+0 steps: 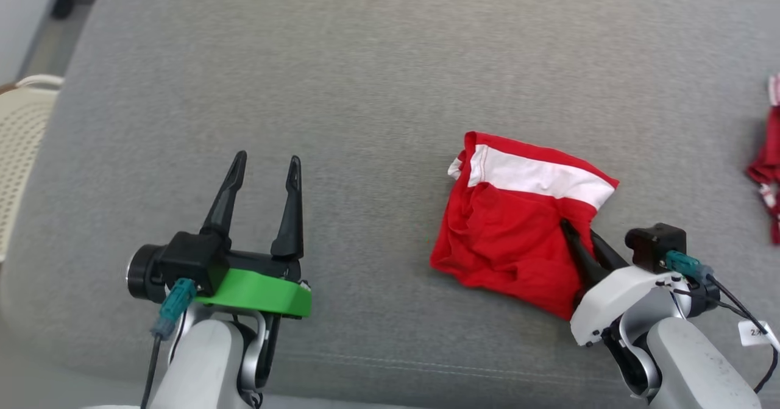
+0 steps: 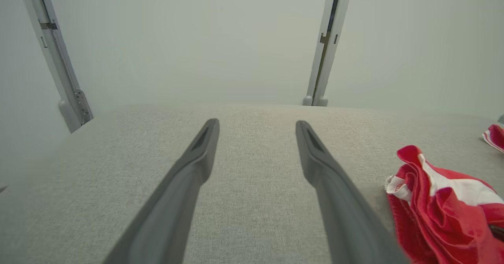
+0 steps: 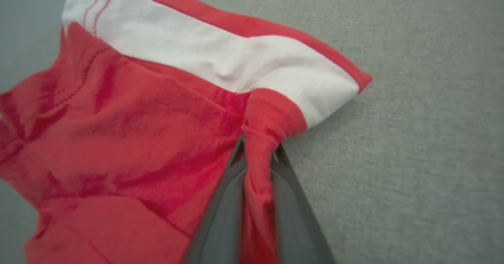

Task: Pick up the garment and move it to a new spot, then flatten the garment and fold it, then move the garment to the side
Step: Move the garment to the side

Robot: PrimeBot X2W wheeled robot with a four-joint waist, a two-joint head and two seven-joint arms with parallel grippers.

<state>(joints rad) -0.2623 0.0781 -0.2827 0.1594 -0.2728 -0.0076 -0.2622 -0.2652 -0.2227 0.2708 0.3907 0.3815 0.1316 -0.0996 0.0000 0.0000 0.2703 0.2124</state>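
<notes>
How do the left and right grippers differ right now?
The left gripper stands open and empty over the grey cushion; the right gripper is shut on a fold of the red-and-white garment. The left gripper is well clear of that garment; the right gripper reaches onto its right side. Both have long dark fingers.

- You see a crumpled red cloth garment (image 1: 506, 238) with one broad white band, red-edged.
- Plain grey woven surface (image 1: 365, 61), unpatterned.
- Bright green plastic wrist plate (image 1: 256, 290).

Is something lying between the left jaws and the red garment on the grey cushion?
Nothing visible does. Only bare grey cushion lies between the open left jaws and the red garment, whose right edge the right jaws pinch.
</notes>
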